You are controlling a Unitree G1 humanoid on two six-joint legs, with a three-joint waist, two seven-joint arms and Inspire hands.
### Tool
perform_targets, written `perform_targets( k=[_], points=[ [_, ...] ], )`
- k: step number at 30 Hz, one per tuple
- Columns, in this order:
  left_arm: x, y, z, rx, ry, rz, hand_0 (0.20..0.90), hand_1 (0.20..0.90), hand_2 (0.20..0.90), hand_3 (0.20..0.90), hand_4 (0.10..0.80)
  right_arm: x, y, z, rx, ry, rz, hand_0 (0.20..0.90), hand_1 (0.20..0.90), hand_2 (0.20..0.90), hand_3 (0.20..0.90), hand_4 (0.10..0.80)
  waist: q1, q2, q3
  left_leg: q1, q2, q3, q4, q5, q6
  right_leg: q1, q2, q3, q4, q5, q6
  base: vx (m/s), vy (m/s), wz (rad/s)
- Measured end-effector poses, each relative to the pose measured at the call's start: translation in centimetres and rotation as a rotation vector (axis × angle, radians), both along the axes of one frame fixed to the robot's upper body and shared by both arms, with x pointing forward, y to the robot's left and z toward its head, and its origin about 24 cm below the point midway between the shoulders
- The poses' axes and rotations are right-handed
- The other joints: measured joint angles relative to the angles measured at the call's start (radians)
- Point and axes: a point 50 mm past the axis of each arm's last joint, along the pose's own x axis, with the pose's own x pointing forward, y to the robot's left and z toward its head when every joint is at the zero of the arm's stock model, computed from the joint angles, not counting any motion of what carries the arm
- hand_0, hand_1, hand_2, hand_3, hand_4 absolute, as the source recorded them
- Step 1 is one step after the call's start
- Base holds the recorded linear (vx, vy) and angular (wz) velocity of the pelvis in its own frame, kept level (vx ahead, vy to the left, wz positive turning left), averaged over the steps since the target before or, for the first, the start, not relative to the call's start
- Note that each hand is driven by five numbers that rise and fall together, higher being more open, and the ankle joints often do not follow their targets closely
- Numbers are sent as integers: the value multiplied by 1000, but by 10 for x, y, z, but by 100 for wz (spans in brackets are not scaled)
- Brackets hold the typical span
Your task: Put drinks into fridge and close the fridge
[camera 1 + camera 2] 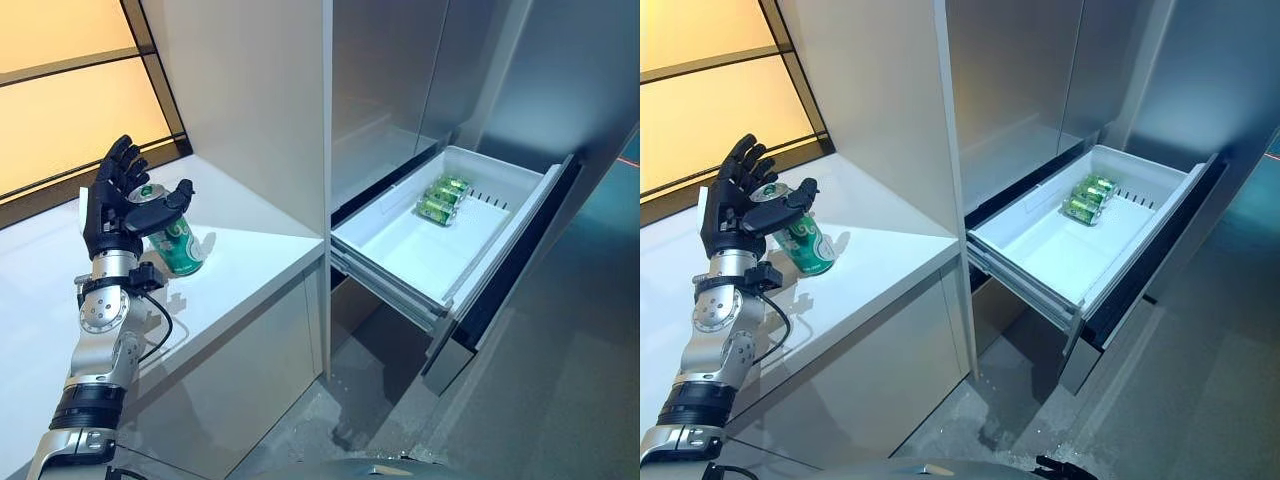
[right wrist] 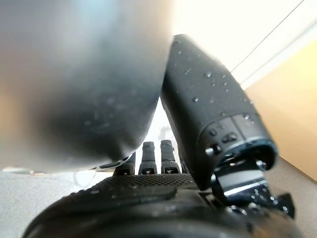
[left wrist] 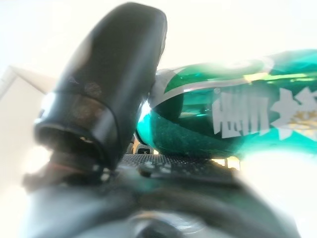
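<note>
A green can (image 1: pixel 176 242) stands on the white counter (image 1: pixel 250 250), left of the fridge. My left hand (image 1: pixel 115 205) is at the can with its fingers straight and spread upward. Its thumb (image 1: pixel 172 200) reaches over the can's top, so the can sits between thumb and palm. In the left wrist view the can (image 3: pixel 237 119) lies against the palm, beside the thumb (image 3: pixel 106 89). The fridge's white drawer (image 1: pixel 400 255) is pulled out, with green cans (image 1: pixel 442 198) lying at its back. My right hand (image 2: pixel 148 198) shows in its wrist view, fingers straight and empty.
A tall grey cabinet panel (image 1: pixel 260 110) stands between the counter and the fridge. The drawer's dark front (image 1: pixel 520 250) juts out over the grey floor (image 1: pixel 560 400). A window with a dark frame (image 1: pixel 150 60) lies behind the counter.
</note>
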Motion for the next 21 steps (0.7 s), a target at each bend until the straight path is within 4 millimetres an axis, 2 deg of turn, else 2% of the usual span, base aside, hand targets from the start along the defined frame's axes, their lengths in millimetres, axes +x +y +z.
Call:
perform_targets(
  k=[21],
  points=[
    [-1, 11, -18, -27, 91, 70, 900, 900, 900, 900, 800, 0, 0, 0, 0, 0, 0, 900, 900, 900, 900, 800, -11, 1, -1, 6, 3, 6, 0, 0, 0, -1, 0, 13, 0, 0, 0, 1, 1, -1]
  ],
)
